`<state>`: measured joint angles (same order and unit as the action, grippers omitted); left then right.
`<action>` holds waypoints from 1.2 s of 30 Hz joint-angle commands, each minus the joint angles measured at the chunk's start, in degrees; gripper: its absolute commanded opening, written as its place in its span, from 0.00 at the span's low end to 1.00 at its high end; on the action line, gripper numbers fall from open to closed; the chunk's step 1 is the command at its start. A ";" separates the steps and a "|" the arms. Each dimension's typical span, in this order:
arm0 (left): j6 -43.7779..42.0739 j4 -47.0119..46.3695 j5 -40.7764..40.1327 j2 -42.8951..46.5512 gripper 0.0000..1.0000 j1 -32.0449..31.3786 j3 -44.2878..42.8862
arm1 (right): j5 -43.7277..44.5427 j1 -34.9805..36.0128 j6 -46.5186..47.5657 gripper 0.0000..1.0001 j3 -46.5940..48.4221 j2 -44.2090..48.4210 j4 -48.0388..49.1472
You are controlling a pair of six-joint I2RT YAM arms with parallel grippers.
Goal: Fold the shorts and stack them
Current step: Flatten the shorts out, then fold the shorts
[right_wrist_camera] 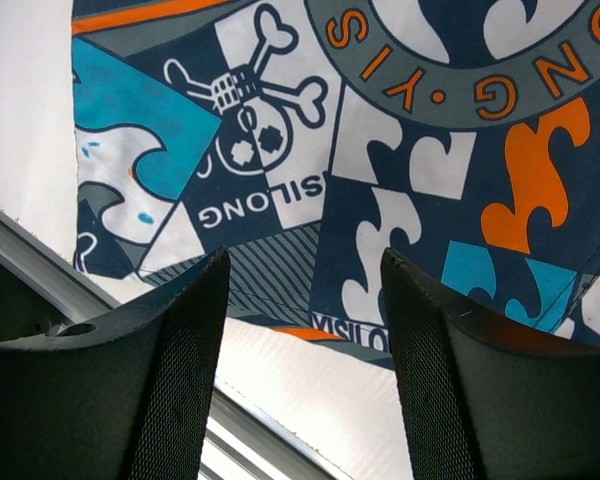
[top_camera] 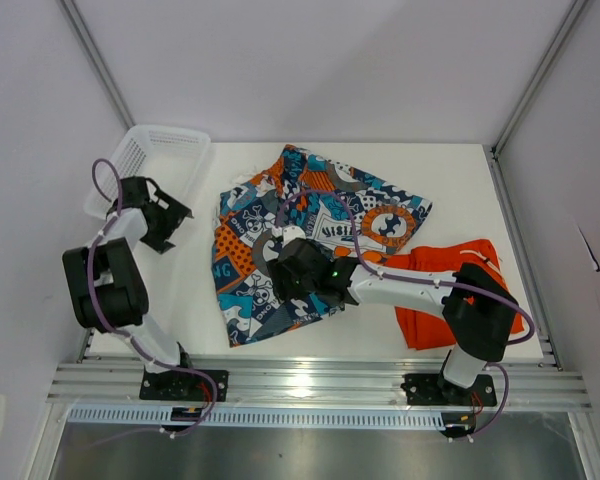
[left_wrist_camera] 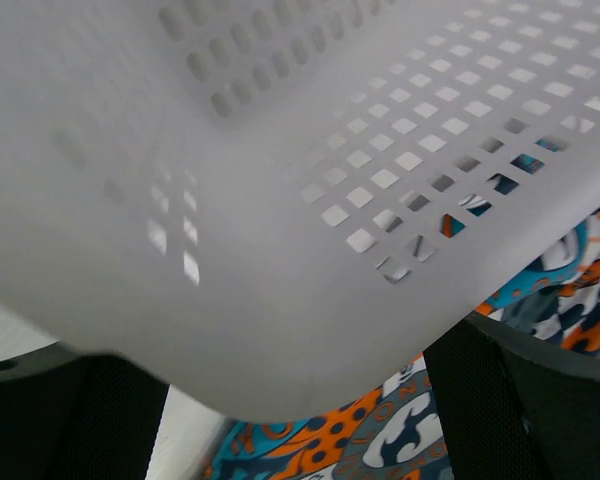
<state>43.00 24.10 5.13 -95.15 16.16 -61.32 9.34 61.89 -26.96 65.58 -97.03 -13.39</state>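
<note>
Patterned shorts (right_wrist_camera: 280, 120) beneath spread right claw (right_wrist_camera: 302, 258), left claw (top_camera: 165, 215) spread, orange pair (top_camera: 425, 325) overhead only

The patterned shorts (top_camera: 320, 205) are printed in jumbled blocks of navy, teal, orange, white and grey. A white skull and crossbones (right_wrist_camera: 250, 100) is set on a navy patch, and a grey ring emblem (right_wrist_camera: 460, 60) is lettered in orange. The other shorts (top_camera: 450, 258) are dyed plain bright orange. The mesh basket (top_camera: 165, 150) is moulded in white and pierced with rows of square holes. The tabletop (top_camera: 200, 300) is white. The left pincer (left_wrist_camera: 290, 400) and right pincer (right_wrist_camera: 305, 300) are finished in black.
</note>
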 commanded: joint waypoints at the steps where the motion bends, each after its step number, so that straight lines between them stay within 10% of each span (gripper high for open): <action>1: 2.78 -4.33 -2.94 -6.70 0.95 2.30 -8.52 | -0.38 -0.71 -0.11 0.64 2.88 -1.05 0.30; 14: -0.72 -0.11 -1.53 -18.14 0.98 -2.72 -27.10 | -4.68 1.29 2.61 0.66 6.49 -5.44 -0.76; 36: -4.95 -7.74 8.32 9.55 0.99 -3.07 -2.40 | 3.40 15.63 4.11 0.55 23.80 -23.37 -4.63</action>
<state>37.95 20.21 10.85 -86.85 13.08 -65.14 10.26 76.86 -23.27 85.08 -119.13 -17.41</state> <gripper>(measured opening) 0.991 0.547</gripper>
